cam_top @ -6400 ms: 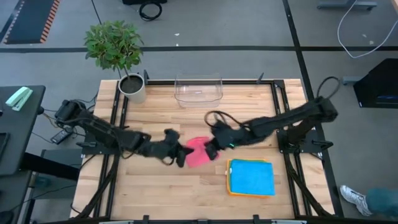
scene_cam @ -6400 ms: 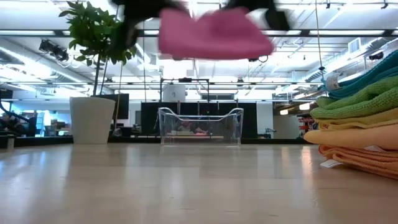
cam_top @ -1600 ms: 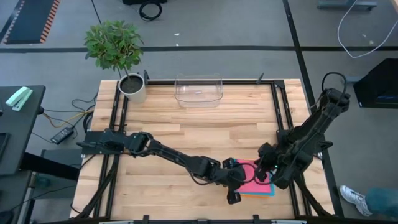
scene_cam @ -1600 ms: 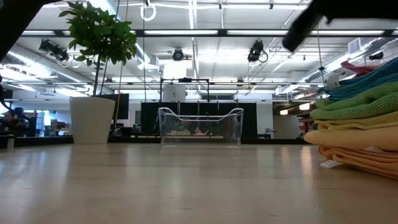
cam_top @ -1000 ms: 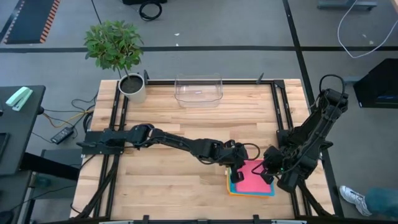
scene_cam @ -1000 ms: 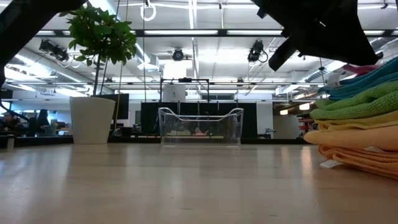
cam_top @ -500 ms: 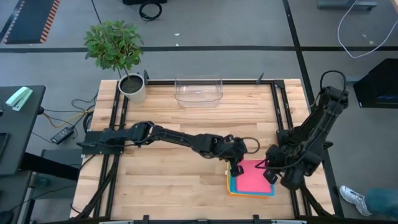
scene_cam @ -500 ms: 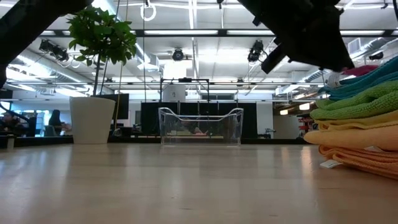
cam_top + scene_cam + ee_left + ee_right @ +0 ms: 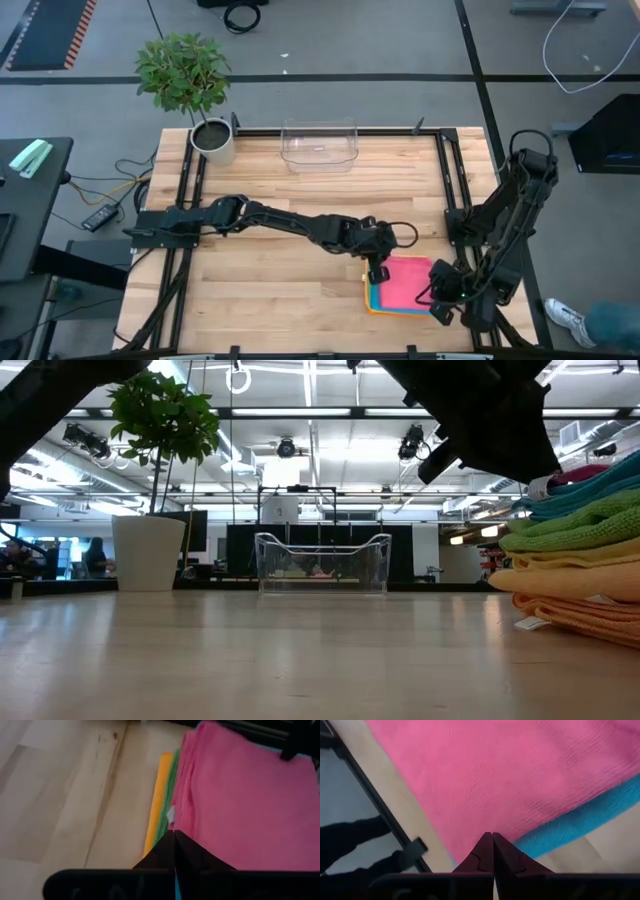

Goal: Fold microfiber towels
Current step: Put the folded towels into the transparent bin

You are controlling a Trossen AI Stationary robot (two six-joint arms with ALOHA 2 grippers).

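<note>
Overhead and wrist views of a light wooden slatted table. A stack of folded soft microfiber towels lies near the table's front right corner, topped by a flat pink towel; beneath it show a blue layer, a green edge and an orange edge. In the low view the stack appears at the right as teal, green, yellow and orange folds. The left gripper, on an arm stretched across the table, sits at the stack's left rear corner, its dark fingers pressed together and holding nothing. The right gripper is at the stack's front right corner, fingers likewise pressed together over the pink towel's edge, empty. At the table's far edge stand a clear rectangular plastic bin and a green leafy plant in a white round pot
</note>
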